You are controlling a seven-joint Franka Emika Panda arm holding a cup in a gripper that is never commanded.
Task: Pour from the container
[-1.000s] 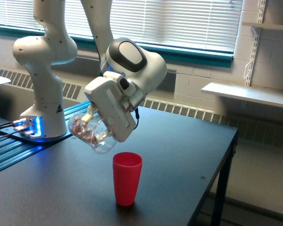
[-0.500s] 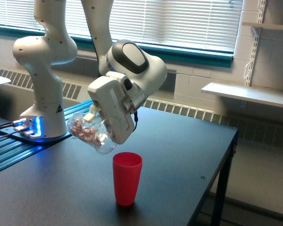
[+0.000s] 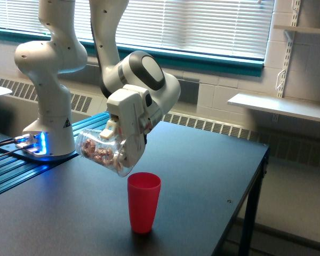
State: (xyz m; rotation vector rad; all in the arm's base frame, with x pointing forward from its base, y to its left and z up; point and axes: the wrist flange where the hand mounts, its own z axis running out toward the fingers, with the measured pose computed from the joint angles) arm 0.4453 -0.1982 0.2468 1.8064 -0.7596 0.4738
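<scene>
Exterior view: my pincer (image 3: 113, 140) is clamped around the container (image 3: 100, 152), left of frame centre, tipped steeply so its mouth angles down toward the red cup (image 3: 144, 201). Pinkish-brown candies (image 3: 96, 153) crowd the container. The red cup stands upright below the mouth, lower centre, on a dark table (image 3: 202, 176) that fills the lower frame. Behind: white blinds (image 3: 202, 24) over a teal sill across the top, a wall shelf (image 3: 280, 106) at right, my base (image 3: 42, 141) glowing blue at left.

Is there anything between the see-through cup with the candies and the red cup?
No. In the exterior view, only a small gap of air separates the tilted clear cup's mouth from the red cup's rim; nothing sits between.
</scene>
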